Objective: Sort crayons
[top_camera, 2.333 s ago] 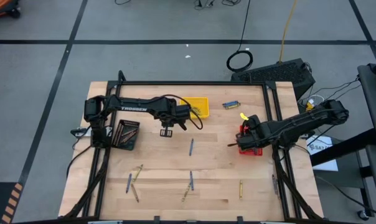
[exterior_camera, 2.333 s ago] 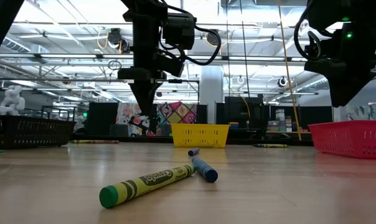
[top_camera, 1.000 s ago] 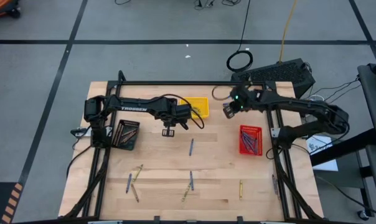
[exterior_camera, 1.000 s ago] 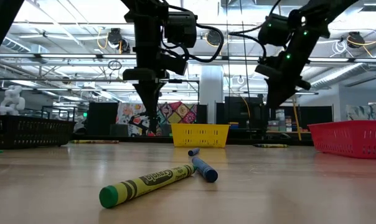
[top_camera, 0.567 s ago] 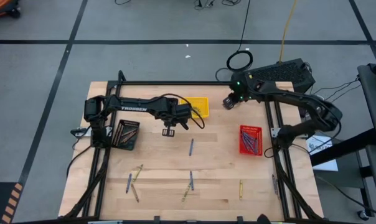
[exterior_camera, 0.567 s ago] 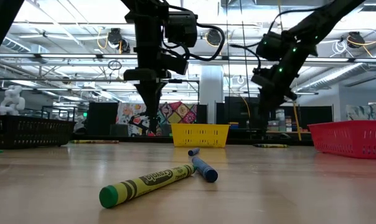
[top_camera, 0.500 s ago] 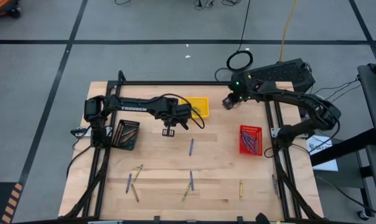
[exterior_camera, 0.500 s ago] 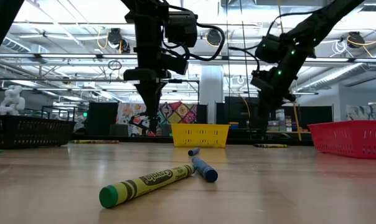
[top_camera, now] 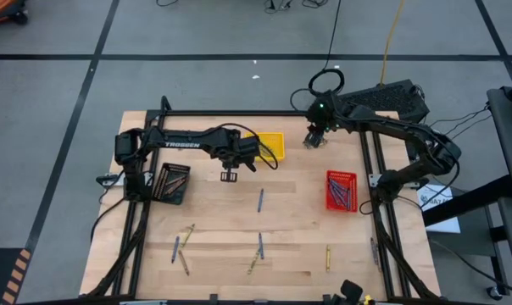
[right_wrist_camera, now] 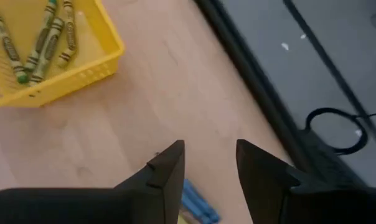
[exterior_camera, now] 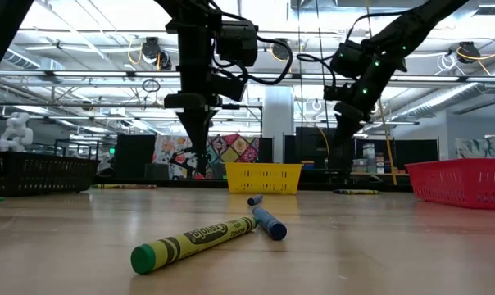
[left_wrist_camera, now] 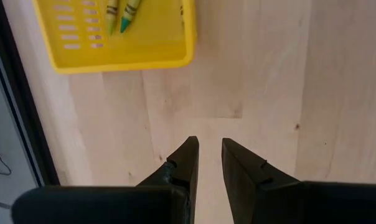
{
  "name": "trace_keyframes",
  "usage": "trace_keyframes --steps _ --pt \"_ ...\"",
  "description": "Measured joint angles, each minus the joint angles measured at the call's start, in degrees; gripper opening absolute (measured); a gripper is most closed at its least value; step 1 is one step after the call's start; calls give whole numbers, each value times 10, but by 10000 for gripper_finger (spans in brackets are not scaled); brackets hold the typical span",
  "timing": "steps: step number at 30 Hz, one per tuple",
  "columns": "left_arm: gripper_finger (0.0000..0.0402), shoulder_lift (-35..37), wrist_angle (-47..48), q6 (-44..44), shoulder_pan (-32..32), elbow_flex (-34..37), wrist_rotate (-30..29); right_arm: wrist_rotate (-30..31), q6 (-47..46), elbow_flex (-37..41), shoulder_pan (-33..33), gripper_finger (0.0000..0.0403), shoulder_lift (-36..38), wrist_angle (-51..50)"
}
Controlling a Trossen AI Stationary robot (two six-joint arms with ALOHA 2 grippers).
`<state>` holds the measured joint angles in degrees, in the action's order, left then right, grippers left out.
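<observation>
Several crayons lie flat on the wooden table: one blue at the middle (top_camera: 260, 200), others near the front (top_camera: 186, 246) (top_camera: 258, 252) (top_camera: 327, 257). In the low view an olive-yellow crayon (exterior_camera: 194, 242) and a blue one (exterior_camera: 268, 221) lie closest. My right gripper (top_camera: 311, 141) is open and empty near the far edge, above a blue crayon (right_wrist_camera: 194, 202) that lies below its fingers. My left gripper (top_camera: 229, 177) hangs over bare wood beside the yellow tray (top_camera: 271, 146), its fingers (left_wrist_camera: 189, 152) a narrow gap apart and empty.
The yellow tray (right_wrist_camera: 82, 68) holds several olive crayons. A red tray (top_camera: 342, 190) with crayons stands at the right, a black tray (top_camera: 171, 182) with crayons at the left. A black frame (top_camera: 264, 113) runs along the table's far edge and sides.
My right gripper has moved from above the red tray to near the table's far edge, and hangs over the crayons lying there. Its fingers stay open.
</observation>
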<state>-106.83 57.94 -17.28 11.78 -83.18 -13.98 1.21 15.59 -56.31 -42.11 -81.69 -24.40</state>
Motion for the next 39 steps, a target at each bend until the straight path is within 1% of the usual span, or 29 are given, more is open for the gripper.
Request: trace_keyframes --steps 3,6,8,13,17,20,24,27,29,39 --pt "66 0 1 0 4 0 0 -2 33 -7 -10 130 0 -18" --pt "66 0 1 0 5 0 0 -29 65 -7 -21 124 0 -32" --pt "66 0 1 0 5 0 0 -31 81 -7 -25 119 -6 -36" --pt "66 0 0 -1 6 0 0 -33 88 -7 -37 112 -47 -53" --pt "66 0 0 -1 6 0 0 -12 99 -6 -37 112 -73 -48" --pt "66 0 0 -8 6 0 0 -16 92 -6 -37 112 -76 -35" --pt "66 0 -1 -14 7 0 0 -18 93 -6 -37 112 -80 -44" --pt "66 0 -3 -16 8 0 0 -44 93 -6 -40 112 -91 -55" --pt "66 0 -6 -16 10 0 0 -49 92 -6 -40 112 -101 -54" --pt "66 0 -5 -15 15 0 0 -41 98 -6 -40 112 -154 -50"
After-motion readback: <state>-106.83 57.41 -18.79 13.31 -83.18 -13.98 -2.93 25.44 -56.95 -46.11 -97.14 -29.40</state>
